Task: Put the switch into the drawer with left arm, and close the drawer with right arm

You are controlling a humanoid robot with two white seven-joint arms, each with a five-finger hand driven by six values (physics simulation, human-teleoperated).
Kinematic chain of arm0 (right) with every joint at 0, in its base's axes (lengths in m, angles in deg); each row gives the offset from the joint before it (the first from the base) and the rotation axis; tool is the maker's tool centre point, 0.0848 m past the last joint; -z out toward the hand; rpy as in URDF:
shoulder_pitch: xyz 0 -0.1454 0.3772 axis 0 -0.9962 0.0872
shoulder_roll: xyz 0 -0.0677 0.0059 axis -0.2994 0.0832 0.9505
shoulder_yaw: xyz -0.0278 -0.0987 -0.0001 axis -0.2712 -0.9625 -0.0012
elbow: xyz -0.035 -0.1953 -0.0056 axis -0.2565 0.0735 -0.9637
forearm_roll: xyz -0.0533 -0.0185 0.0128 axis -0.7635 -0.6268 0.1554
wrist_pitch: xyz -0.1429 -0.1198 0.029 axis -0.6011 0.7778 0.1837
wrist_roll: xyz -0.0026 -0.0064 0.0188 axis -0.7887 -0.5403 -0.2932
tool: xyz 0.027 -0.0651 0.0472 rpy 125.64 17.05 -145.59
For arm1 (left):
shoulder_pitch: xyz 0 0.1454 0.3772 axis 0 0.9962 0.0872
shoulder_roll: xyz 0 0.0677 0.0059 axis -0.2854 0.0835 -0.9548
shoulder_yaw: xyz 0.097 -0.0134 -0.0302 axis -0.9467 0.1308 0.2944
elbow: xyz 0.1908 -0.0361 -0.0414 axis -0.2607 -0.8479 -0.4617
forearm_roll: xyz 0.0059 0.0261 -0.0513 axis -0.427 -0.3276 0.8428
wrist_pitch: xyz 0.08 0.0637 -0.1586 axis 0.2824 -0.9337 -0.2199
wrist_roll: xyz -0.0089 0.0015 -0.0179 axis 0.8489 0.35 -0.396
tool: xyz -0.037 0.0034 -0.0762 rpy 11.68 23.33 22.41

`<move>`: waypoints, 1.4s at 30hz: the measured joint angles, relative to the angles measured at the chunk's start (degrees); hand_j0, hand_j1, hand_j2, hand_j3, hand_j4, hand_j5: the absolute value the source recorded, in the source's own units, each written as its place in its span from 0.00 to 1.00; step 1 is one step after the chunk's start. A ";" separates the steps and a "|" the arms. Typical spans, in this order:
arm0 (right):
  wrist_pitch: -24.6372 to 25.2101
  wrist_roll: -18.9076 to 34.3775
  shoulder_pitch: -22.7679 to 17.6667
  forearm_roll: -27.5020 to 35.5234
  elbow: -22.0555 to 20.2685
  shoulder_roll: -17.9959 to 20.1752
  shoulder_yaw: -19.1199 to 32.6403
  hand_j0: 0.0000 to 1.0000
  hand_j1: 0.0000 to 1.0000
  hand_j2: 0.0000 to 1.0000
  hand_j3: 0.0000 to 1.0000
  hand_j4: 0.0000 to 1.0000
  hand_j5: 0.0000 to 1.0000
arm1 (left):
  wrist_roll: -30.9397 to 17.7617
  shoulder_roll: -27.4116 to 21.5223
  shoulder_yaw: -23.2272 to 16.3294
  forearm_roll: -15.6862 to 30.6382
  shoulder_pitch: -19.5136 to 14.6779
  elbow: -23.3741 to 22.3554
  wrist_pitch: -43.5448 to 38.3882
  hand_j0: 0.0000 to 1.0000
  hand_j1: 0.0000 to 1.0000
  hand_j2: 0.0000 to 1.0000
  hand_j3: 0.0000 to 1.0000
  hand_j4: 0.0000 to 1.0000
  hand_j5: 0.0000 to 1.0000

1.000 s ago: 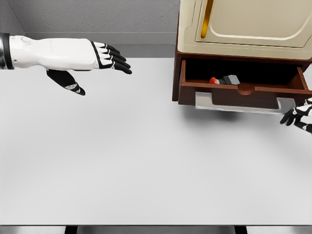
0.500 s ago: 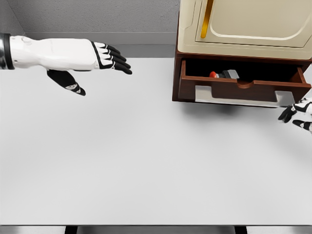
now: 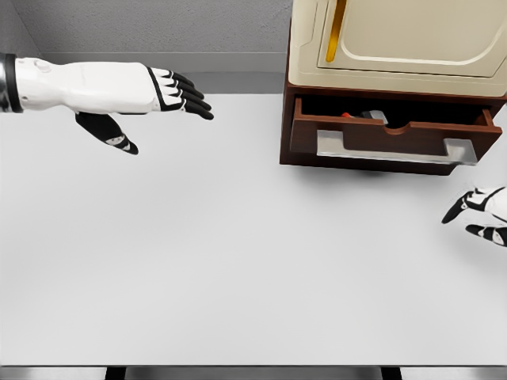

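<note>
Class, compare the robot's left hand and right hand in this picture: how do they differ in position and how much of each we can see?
The left hand hangs at the upper left with its whole white forearm in view; the right hand is cut by the right edge. The left hand stretches its black fingers out flat, far from the brown wooden drawer; the right hand sits just below that drawer, not touching it. Both are white with black fingers and hold nothing.

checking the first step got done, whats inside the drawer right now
Inside the drawer, only the top of the switch shows: a bit of red and grey. The drawer front covers the rest of it.
</note>
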 measured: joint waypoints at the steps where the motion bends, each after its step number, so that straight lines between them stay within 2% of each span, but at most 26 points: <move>1: 0.02 0.00 -0.09 0.32 -0.60 -0.01 1.27 0.56 0.56 0.56 0.56 0.56 0.56 | 0.00 0.01 0.00 0.00 0.00 -0.01 0.00 1.00 1.00 1.00 1.00 1.00 1.00; 5: 0.03 -0.01 0.00 1.94 -2.71 0.07 3.66 0.55 0.55 0.55 0.55 0.55 0.55 | 0.00 0.02 -0.01 0.00 0.00 -0.06 0.00 1.00 1.00 1.00 1.00 1.00 1.00; 12: 0.03 -0.01 1.67 3.17 -3.55 0.15 3.83 0.55 0.55 0.55 0.55 0.55 0.55 | 0.00 0.01 -0.01 0.00 0.00 -0.10 0.00 1.00 1.00 1.00 1.00 1.00 1.00; 24: 0.03 -0.01 6.85 3.30 -3.51 0.83 -0.01 0.55 0.55 0.55 0.55 0.55 0.55 | 0.00 0.01 -0.01 0.05 0.00 -0.09 0.00 1.00 1.00 1.00 1.00 1.00 1.00; 31: 0.05 -0.01 12.21 3.14 -2.29 0.86 -3.42 0.56 0.56 0.56 0.56 0.56 0.56 | 0.00 0.01 -0.01 0.06 0.00 -0.12 0.00 1.00 1.00 1.00 1.00 1.00 1.00; 36: 0.01 0.00 12.21 2.74 -1.72 0.83 -5.81 0.56 0.56 0.56 0.56 0.56 0.56 | 0.00 0.03 -0.01 0.03 0.00 -0.43 0.00 1.00 1.00 1.00 1.00 1.00 1.00; 42: 0.02 -0.01 12.13 2.77 -2.28 0.81 -5.64 0.56 0.56 0.56 0.56 0.56 0.56 | 0.00 0.02 -0.01 0.03 0.00 -0.55 0.00 1.00 1.00 1.00 1.00 1.00 1.00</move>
